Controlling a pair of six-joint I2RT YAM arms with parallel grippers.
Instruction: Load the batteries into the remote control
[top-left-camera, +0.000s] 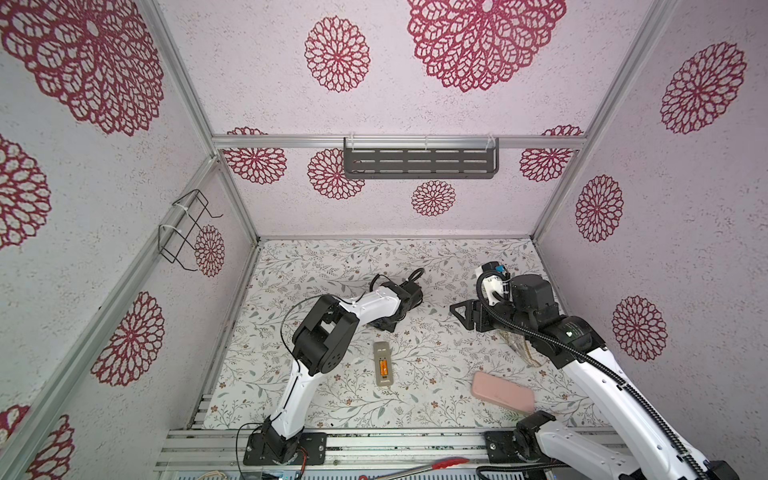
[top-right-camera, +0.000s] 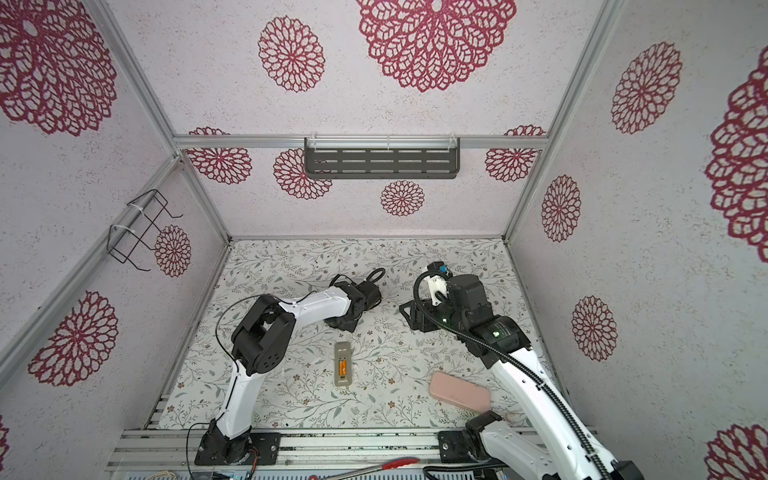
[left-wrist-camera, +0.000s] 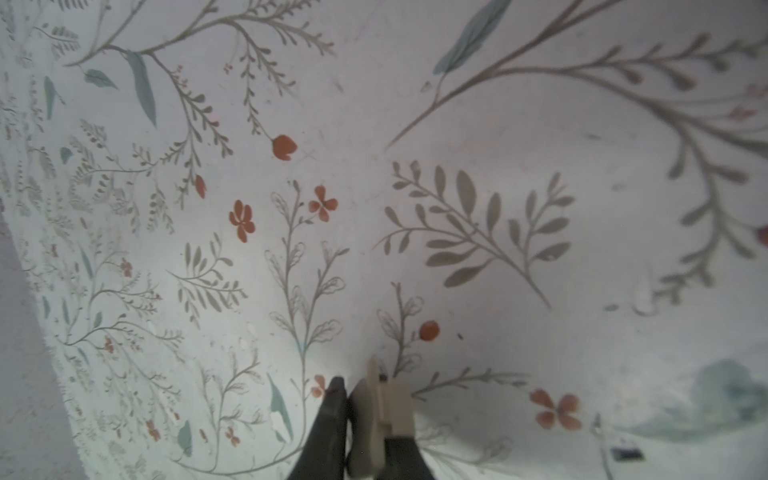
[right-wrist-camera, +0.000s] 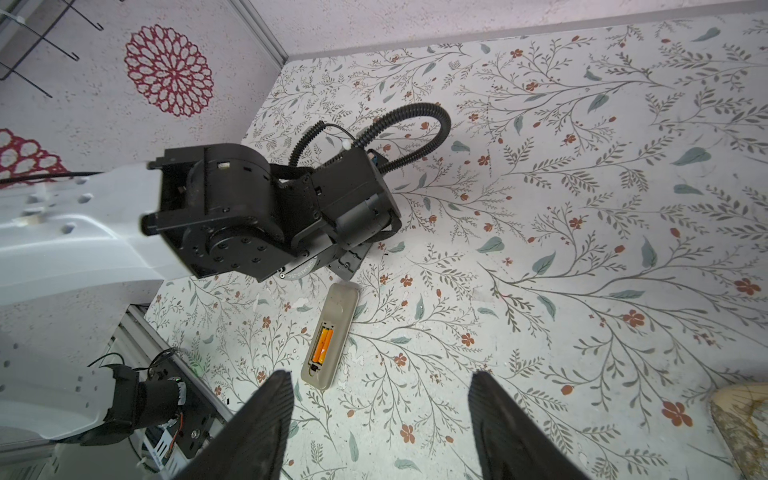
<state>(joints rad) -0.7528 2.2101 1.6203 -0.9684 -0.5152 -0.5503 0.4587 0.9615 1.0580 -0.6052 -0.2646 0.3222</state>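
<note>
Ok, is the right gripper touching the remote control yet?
Apart. In a top view the right gripper hangs clear of the remote control, with patterned table between them.

Right gripper (right-wrist-camera: 378, 380), fingers parted: bare floral mat (right-wrist-camera: 540, 270) ahead and between them, an open lane to the remote control (right-wrist-camera: 331, 332). Beyond the remote's far end, the left gripper (left-wrist-camera: 361, 397), clamped on a beige cover (left-wrist-camera: 394, 401), blocks passage. Pink pad (top-left-camera: 503, 392) lies well behind the pincer, clear of that lane.
</note>
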